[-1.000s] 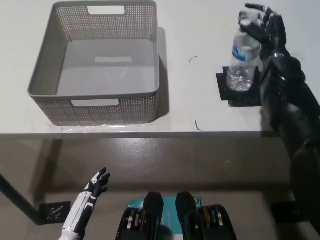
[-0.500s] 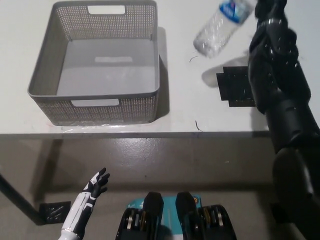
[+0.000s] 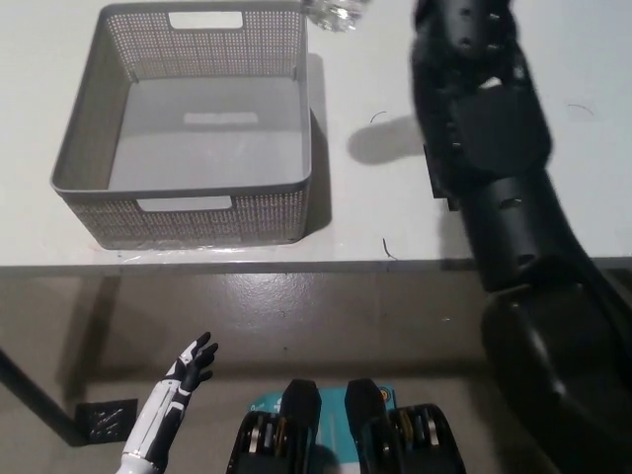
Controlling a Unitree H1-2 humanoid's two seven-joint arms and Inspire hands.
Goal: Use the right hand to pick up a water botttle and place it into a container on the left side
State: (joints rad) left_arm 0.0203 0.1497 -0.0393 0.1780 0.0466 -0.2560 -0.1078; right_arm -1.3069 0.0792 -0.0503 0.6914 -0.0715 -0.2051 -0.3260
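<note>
Bottle (image 3: 334,12) is showing only as a clear plastic end at the top edge of the pic, just beyond the far right corner of the basket (image 3: 286,118) and a bit to its right. Rest of the bottle is running out of frame, so its long axis can't be read; label and cap aren't visible. It's casting a shadow on the table (image 3: 375,217) right of the basket, so prob. it's hanging in the air rather than resting on anything.

Right arm (image 3: 494,178) is reaching up from bottom right, w/ the forearm crossing the table right of the basket and heading for that same top edge. Right hand itself is cut off by the frame, so can't tell how the fingers are sitting or whether they're wrapped on the bottle. Judging by the bottle being airborne next to the arm's end, it's likely being carried, but that's a guess.

Key relation: bottle is sitting right of and past the basket's far wall, not yet over the opening. Basket interior lies to the left and nearer from the bottle, so the carry needs to be going leftward over the rim before any release. Basket is looking empty inside.

Left hand (image 3: 188,367) is resting low, below the table's front edge and under the basket, fingers spread, holding nothing. Right arm is by far the nearer one to the bottle.
</note>
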